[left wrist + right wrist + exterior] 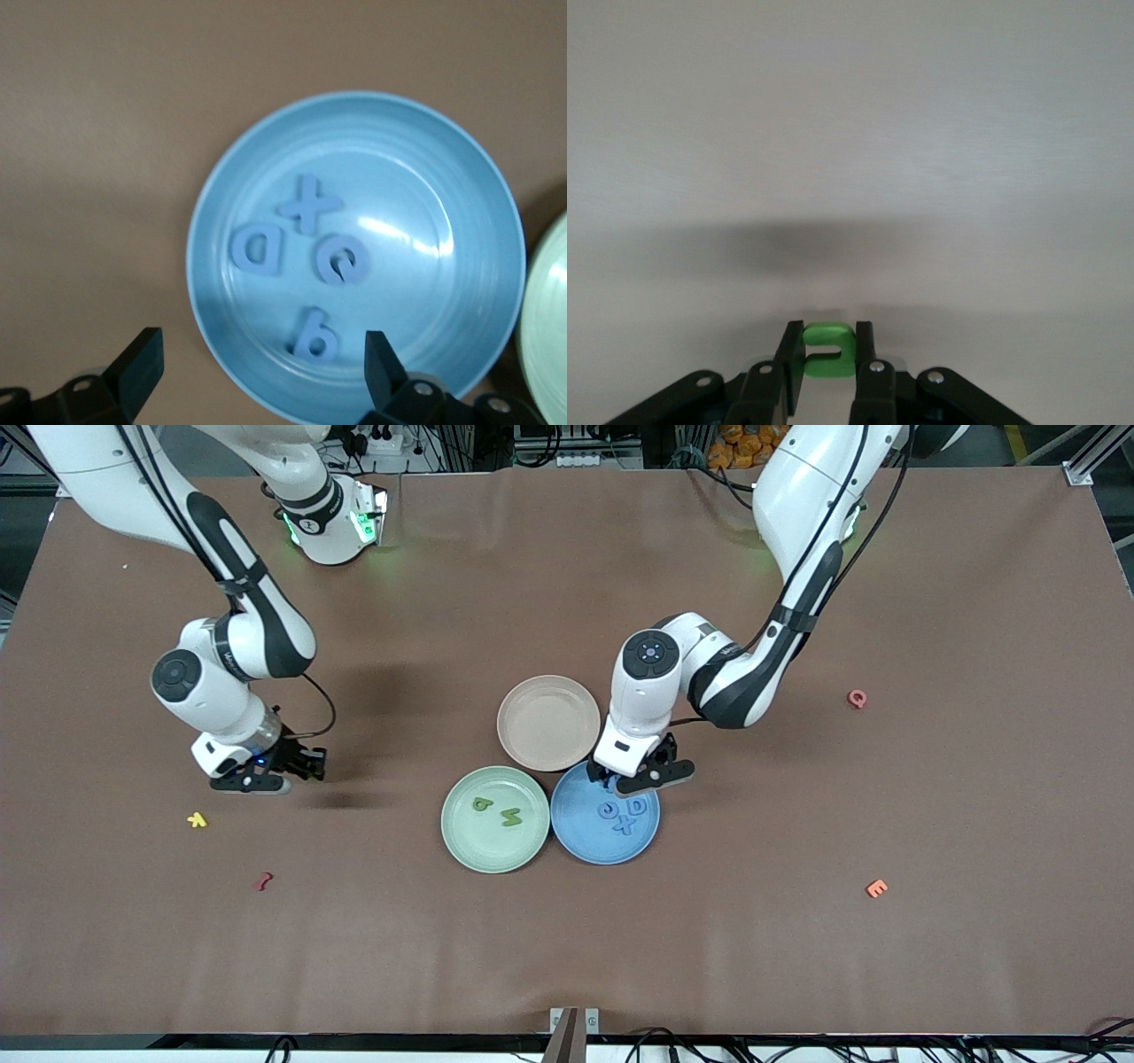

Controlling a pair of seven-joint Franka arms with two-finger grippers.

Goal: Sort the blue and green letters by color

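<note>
My left gripper (651, 775) (261, 367) hangs open over the rim of the blue plate (585, 850) (443, 292), nothing between its fingers. In that plate lie several blue letters: an X (307, 204) (624, 825), a D (258, 250) (636, 806), a C-like one (339, 259) and a P (314, 335). The green plate (469, 846) beside it holds a green P (481, 804) and N (511, 816). My right gripper (301, 766) (828, 354) is over bare table toward the right arm's end, shut on a small green U (828, 350).
An empty beige plate (548, 722) touches both plates, farther from the front camera. A yellow letter (197, 820) and a dark red one (263, 881) lie near the right gripper. A pink Q (857, 699) and an orange E (876, 887) lie toward the left arm's end.
</note>
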